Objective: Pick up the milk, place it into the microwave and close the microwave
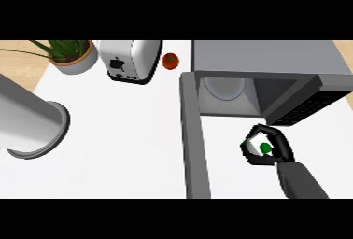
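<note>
Here the milk (264,145) sits inside the curled right robot hand (276,150).

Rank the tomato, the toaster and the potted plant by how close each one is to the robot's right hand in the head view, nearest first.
Measured from the right hand, which is curled around the milk:
1. Tomato, behind the open microwave door, up and left.
2. Toaster, just left of the tomato.
3. Potted plant, in the far left corner.

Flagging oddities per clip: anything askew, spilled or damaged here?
Nothing stands out. The right hand holds the milk in front of the open microwave; its door is swung wide. Toaster, tomato and plant stand undisturbed.
</note>
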You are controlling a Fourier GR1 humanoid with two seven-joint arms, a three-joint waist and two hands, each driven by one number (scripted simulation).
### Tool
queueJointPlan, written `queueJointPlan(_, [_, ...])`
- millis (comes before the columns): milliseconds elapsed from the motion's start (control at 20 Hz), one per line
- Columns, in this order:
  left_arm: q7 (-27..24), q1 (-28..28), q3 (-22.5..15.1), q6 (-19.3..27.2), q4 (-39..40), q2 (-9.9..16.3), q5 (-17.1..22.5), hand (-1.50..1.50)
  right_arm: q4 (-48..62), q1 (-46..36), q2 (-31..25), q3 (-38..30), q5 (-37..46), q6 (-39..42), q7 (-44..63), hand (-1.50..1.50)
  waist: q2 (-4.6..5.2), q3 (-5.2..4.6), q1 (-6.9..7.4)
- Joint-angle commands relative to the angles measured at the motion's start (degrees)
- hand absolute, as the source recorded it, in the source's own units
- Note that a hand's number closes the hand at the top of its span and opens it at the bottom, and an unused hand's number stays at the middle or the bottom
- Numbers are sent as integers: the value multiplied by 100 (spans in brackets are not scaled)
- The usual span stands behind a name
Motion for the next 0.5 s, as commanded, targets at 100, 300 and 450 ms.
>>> queueJointPlan(100, [130, 364, 136, -76, -548, -220, 523, -150, -68, -171, 405, -238, -360, -47, -88, 150, -7, 14, -53])
queueJointPlan(300, [527, 249, 74, 368, -918, 80, 788, -150, -122, -535, 461, -268, -341, -387, -68, 150, 30, 26, -30])
queueJointPlan(450, [338, 315, 430, 63, -510, 108, 919, -150, -162, -675, 729, -233, -321, -754, 59, 150, 6, 16, -30])
